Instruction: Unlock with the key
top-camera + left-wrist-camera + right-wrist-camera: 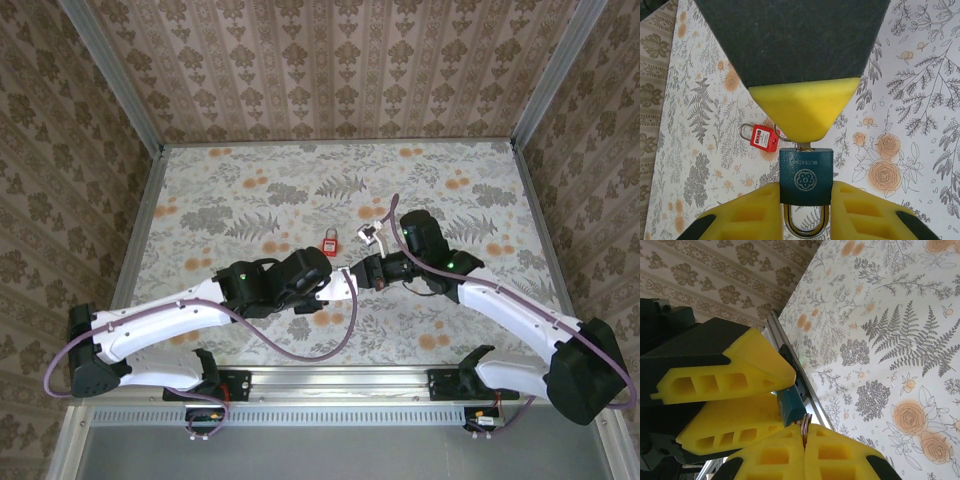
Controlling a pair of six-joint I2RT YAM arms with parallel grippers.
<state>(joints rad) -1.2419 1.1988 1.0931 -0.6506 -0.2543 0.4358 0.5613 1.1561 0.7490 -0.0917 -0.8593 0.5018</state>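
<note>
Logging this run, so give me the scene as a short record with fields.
left gripper: opening around the teal padlock, shackle pointing back toward its wrist
right gripper: shut on the key, fingertips against the lock's far end
key: mostly hidden, a metal sliver shows at the lock body
shackle: both legs look seated
red padlock: lying on the table, apart from both grippers

White arm shells [160, 318] with black joints [265, 280], a green light [243, 270] on each, and purple cables [354, 305]; the left gripper [805, 186] and right gripper [805, 432] carry yellow foam pads [747, 212] with hollow cells on black fingers [805, 40]
</note>
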